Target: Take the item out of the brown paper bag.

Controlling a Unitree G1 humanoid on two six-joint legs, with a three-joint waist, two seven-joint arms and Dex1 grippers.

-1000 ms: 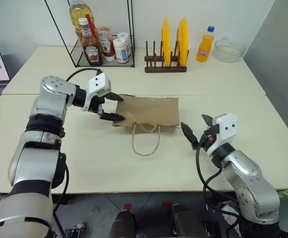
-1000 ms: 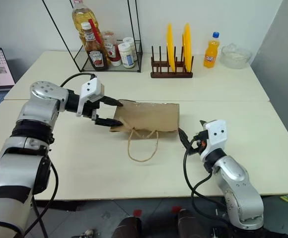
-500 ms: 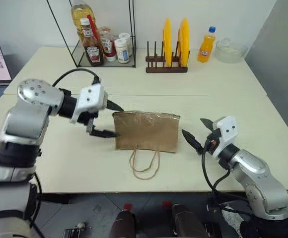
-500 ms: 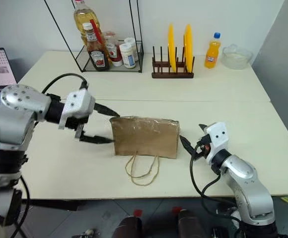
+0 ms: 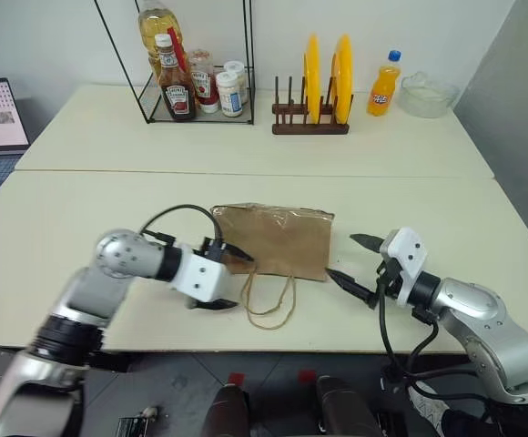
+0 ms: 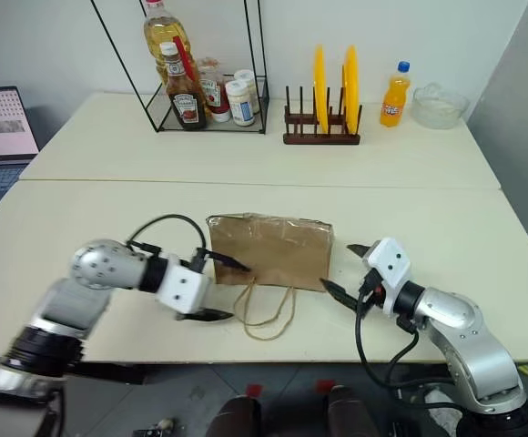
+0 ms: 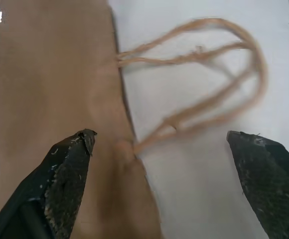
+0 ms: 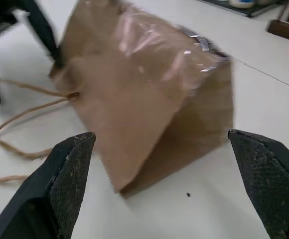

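Plainly both end effectors stand wide and empty at the mouth end of the brown paper bag, which lies flat on the table; the left end effector sits at the bag's near corner, one finger over the paper and the other out over bare table beside the string handles, touching neither so far as can be seen; the right end effector sits just off the opposite near corner, its fingers apart with the bag's side between and ahead of them; the item cannot be seen, so it is presumably inside the closed bag, though no bulge gives away where. Risks, nearest first: a finger could snag a handle loop and drag the whole bag instead of opening it; closing on both paper layers together would pinch the mouth shut, not spread it; the light bag may slide away across the table if pushed from one side only; thin kraft paper could tear at the handle roots under a hard pull. Farther beyond the bag, the plate rack, orange soda bottle and wire shelf of condiments stand well apart; a bottle rolling out freely could still run toward the table's edge.
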